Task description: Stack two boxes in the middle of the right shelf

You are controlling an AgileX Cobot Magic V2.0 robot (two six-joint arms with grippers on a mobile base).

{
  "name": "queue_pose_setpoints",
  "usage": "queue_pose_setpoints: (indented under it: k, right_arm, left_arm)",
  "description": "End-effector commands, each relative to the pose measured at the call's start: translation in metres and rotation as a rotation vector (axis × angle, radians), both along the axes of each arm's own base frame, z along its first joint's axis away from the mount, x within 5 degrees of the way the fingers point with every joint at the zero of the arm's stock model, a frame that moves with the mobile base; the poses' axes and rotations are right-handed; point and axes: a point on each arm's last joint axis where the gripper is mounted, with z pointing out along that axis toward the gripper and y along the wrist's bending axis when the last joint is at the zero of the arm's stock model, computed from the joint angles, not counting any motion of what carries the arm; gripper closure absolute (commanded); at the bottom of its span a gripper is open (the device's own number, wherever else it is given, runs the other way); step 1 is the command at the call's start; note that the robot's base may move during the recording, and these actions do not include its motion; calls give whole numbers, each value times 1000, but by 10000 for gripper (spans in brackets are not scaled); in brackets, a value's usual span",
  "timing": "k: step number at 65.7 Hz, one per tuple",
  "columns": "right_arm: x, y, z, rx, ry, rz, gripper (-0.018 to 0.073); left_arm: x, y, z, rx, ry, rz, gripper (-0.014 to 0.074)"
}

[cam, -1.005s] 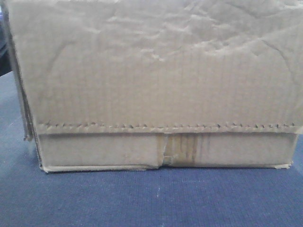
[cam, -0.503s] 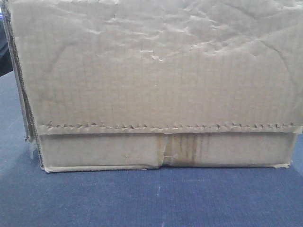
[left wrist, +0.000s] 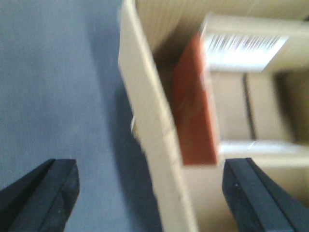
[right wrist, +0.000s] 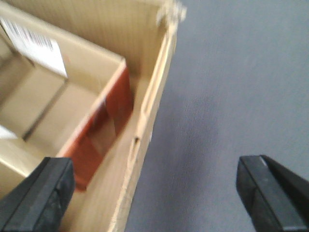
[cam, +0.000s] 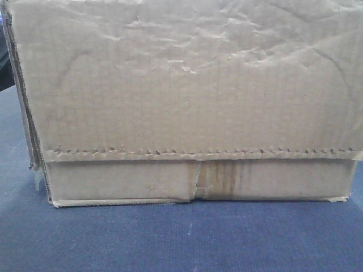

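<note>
A wide, wrinkled brown cardboard box (cam: 187, 85) fills the front view, standing on a blue-grey surface (cam: 181, 238). A zigzag flap line and a tape strip on its centre seam show. My left gripper (left wrist: 152, 186) is open, its jaws straddling the box's left wall (left wrist: 149, 116), one finger outside and one inside. My right gripper (right wrist: 154, 181) is open astride the right wall (right wrist: 149, 111) in the same way. Inside the open box lies a smaller carton (left wrist: 241, 106) with a reddish-brown side (right wrist: 101, 130) and a white barcode label (right wrist: 36, 46). The shelf is out of view.
The blue-grey surface (left wrist: 53, 82) runs on past the box's left side and past its right side (right wrist: 231, 87). A dark gap (cam: 4, 68) shows at the far left edge of the front view.
Almost nothing: the box's upper left edge has shifted very slightly in the front view, and the box stays in place on the surface.
</note>
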Motion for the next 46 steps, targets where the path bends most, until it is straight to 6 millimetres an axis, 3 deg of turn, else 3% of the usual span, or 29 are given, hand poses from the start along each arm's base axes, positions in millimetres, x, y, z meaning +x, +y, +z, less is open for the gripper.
queue_pose_setpoints:
  k: [1, 13, 46]
  right_arm:
    - [11, 3, -9, -24, 40, 10, -10]
    - [34, 9, -34, -42, 125, 11, -10]
    - [68, 18, -81, -71, 273, 13, -10]
  left_arm:
    - [-2, -1, -16, 3, 52, -11, 99]
    - [0, -5, -43, -6, 149, -17, 99]
    - [17, -32, -74, 19, 214, -71, 101]
